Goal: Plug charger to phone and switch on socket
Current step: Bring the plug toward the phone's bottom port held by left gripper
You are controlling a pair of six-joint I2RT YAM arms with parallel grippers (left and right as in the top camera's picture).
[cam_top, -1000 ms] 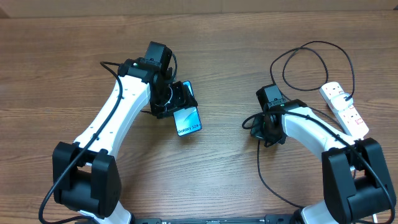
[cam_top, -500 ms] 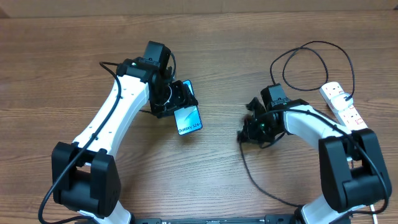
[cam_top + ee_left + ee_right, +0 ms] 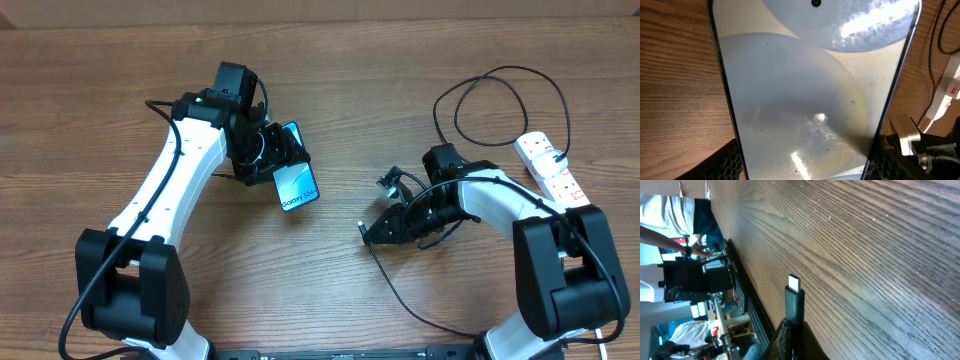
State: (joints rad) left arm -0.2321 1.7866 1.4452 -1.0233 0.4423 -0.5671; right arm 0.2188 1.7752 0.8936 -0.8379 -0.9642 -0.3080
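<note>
My left gripper (image 3: 275,160) is shut on the phone (image 3: 297,186), holding it tilted above the table left of centre; its light blue-white screen fills the left wrist view (image 3: 810,85), with my fingers on both its edges. My right gripper (image 3: 385,228) is shut on the charger's black connector (image 3: 794,300), whose metal tip (image 3: 361,225) points left toward the phone, a gap apart. The thin black charger cable (image 3: 500,75) loops at the back right and another stretch trails toward the front edge. The white socket (image 3: 552,172) lies at the far right, with red switches.
The wooden table (image 3: 400,120) lies under both arms. The socket's thick white cord (image 3: 610,338) runs off at the front edge, near the right corner. In the right wrist view, equipment and a person (image 3: 670,210) show beyond the table's edge.
My right gripper swung left and forward with the connector, now pointing its tip at the phone. My left arm shifted the phone slightly left and back.
</note>
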